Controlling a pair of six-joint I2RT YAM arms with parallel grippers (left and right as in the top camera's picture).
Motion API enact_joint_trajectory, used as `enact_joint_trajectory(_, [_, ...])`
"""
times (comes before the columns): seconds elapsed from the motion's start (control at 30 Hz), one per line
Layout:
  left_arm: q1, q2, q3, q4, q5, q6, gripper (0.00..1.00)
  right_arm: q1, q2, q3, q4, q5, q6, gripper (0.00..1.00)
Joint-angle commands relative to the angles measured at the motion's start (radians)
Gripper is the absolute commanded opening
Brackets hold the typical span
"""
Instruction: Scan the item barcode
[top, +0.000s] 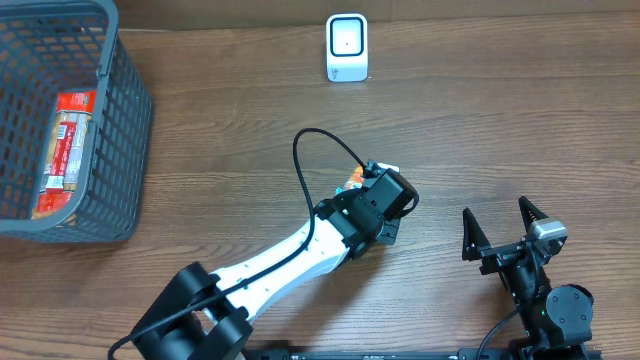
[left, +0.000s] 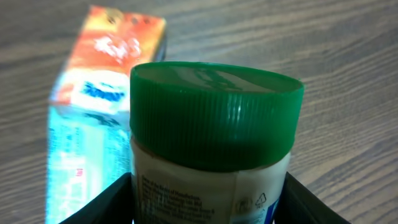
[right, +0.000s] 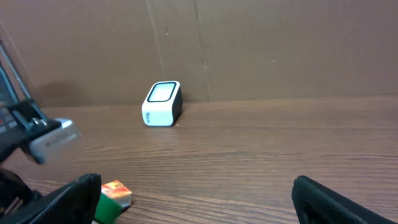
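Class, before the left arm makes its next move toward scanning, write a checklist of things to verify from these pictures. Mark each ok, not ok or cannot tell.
1. Jar sits between the fingers of the left gripper: ok.
2. Grip on the jar is firm: cannot tell.
3. Barcode on the jar's label is located: cannot tell.
4. Scanner stands upright with nothing in front of it: ok.
5. Carton lies well apart from the jar: not ok, it is close beside it.
6. Right gripper is open and off to the side: ok.
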Motion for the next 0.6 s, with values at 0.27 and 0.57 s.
enact_joint_trajectory(0.27, [-0.001, 0.042, 0.026, -0.004, 0.079, -0.069, 0.62, -0.003, -0.006, -0.010, 0.005, -0.003, 0.003, 1.00])
enact_joint_trajectory(0.57, [-0.001, 0.043, 0.027, -0.010, 0.108, -0.068, 0.97, -0.003, -0.006, -0.011, 0.005, -0.003, 0.003, 1.00])
